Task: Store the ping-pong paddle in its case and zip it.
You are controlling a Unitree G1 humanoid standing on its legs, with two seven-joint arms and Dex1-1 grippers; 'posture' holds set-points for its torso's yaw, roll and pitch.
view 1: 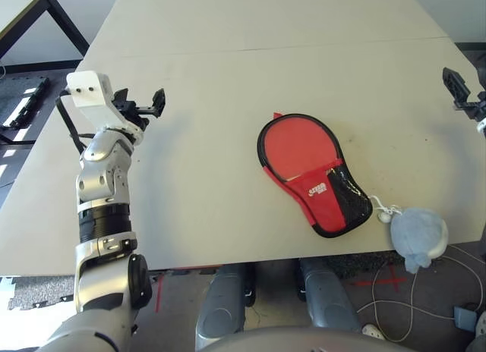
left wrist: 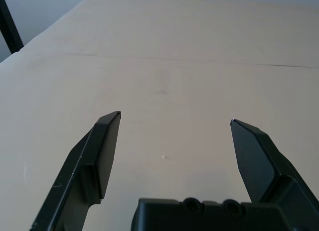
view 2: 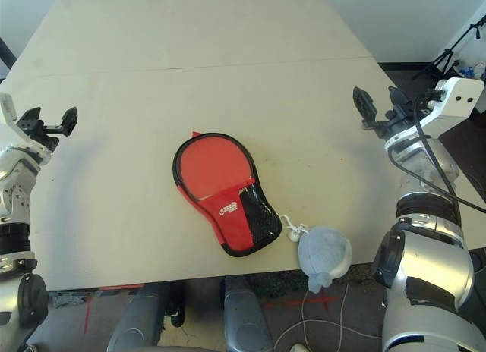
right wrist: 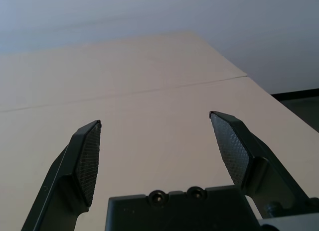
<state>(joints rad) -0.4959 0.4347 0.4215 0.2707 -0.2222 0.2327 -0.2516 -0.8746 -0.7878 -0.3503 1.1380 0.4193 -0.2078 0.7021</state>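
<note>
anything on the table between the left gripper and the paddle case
Nothing visible. Bare table lies between the left gripper, fingers open, and the case, which lies flat near the front edge with the paddle's red face showing inside it. The grey soft ball on its cord sits on the case's far side, toward the right arm.

Even, bright diffuse light across the pale beige tabletop (view 1: pixel 228 86), no glare spots. Head views sharp centre to edge, slight wide-angle stretch at the corners. Soft, short shadow hugging the red-and-black paddle-shaped fabric case (view 1: pixel 315 174) along its lower rim. Left wrist view: far end of the tabletop washes out pale at the top of the frame; black tool fingers (left wrist: pixel 94 161) slightly soft up close.
</note>
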